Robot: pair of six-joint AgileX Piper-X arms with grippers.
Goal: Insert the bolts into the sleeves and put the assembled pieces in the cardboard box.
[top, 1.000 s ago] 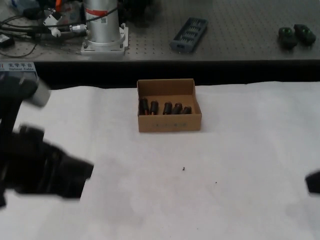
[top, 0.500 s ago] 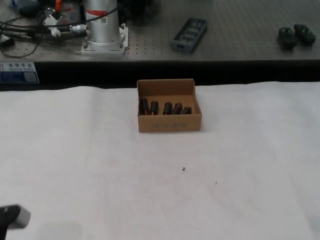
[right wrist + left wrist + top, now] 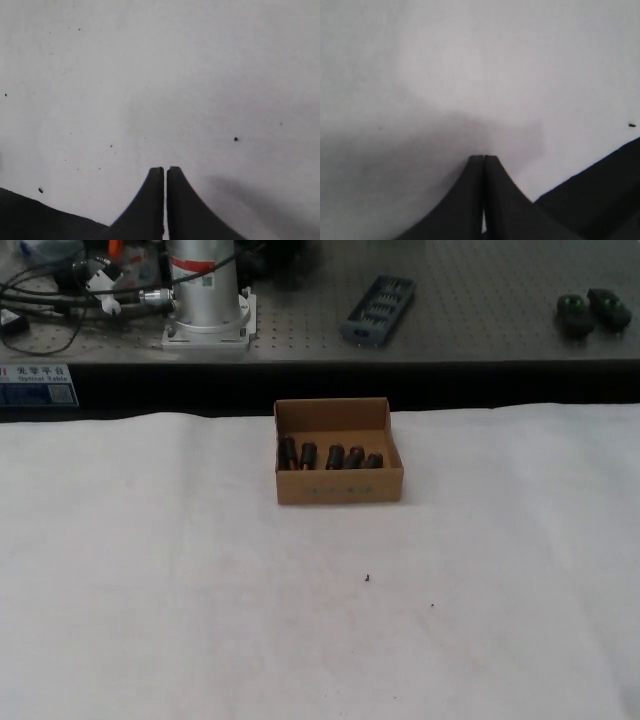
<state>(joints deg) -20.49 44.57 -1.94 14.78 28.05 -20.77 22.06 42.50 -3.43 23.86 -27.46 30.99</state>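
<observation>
Both dark arms have gone out of the high view since 1 second ago. The white-covered bench [image 3: 200, 590] carries the cardboard box [image 3: 339, 487] at its far middle, and 5 dark assembled pieces [image 3: 334, 456] lie in a row inside it. I judge that the boxing step is finished, so the next move calls only for the arms to rest, or for new parts. The left gripper [image 3: 484, 159] is clenched on nothing, close over bare cover. The right gripper [image 3: 165, 170] is the same. The box seems well apart from both.
</observation>
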